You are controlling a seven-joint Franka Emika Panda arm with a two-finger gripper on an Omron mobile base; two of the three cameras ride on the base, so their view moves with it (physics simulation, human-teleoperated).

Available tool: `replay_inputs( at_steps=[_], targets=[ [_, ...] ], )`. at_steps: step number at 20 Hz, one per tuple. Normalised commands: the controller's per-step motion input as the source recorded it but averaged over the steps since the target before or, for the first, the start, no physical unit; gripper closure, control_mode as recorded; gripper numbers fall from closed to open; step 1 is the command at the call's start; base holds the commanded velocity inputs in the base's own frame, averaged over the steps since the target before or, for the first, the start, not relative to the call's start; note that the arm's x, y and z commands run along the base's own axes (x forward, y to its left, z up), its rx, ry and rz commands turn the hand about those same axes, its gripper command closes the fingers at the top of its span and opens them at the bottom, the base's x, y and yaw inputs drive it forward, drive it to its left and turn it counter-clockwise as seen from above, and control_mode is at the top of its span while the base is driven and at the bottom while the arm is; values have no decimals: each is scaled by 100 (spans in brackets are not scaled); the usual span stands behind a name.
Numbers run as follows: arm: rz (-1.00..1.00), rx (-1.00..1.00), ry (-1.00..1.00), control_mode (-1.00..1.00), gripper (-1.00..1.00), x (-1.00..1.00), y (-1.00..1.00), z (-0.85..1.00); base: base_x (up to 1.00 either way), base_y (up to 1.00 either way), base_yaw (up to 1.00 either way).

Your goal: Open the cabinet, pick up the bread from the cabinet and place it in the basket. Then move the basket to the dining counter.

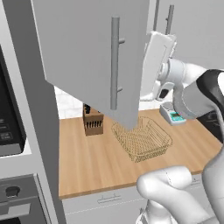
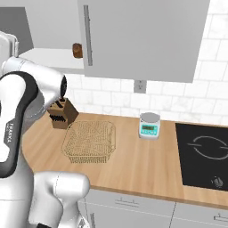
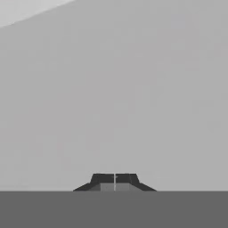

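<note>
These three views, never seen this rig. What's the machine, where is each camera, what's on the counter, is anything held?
It is a rendered kitchen with a white robot arm on a driving base. Two cameras sit on the base behind the arm, one left, one right, both looking forward and down. The third sits on the hand, looking along the fingers, which are shut with nothing between them, facing a plain grey surface.

One door of the cabinet stands open; the bread sits on its shelf. On the wooden counter are the basket, empty, a knife block and a small kitchen scale. A black hob is set in at the right.
</note>
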Motion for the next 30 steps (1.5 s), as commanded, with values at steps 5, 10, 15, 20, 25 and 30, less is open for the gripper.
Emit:
replay_inputs(
  at_steps=[5,10,15,20,25,30],
  targets=[
    [38,-1,3,-100,100,-26,100,0,0,0,0],
    [23,-12,0,-100,100,-31,100,0,0,0,0],
    [0,-23,-12,-100,100,-1,95,-4,0,0,0],
    [-10,-27,-3,-100,100,0,0,27,0,0,0],
    [-4,-44,5,-100,100,0,-64,10,0,0,0],
    [0,-38,-6,-100,100,0,-93,-32,0,0,0]
  ],
)
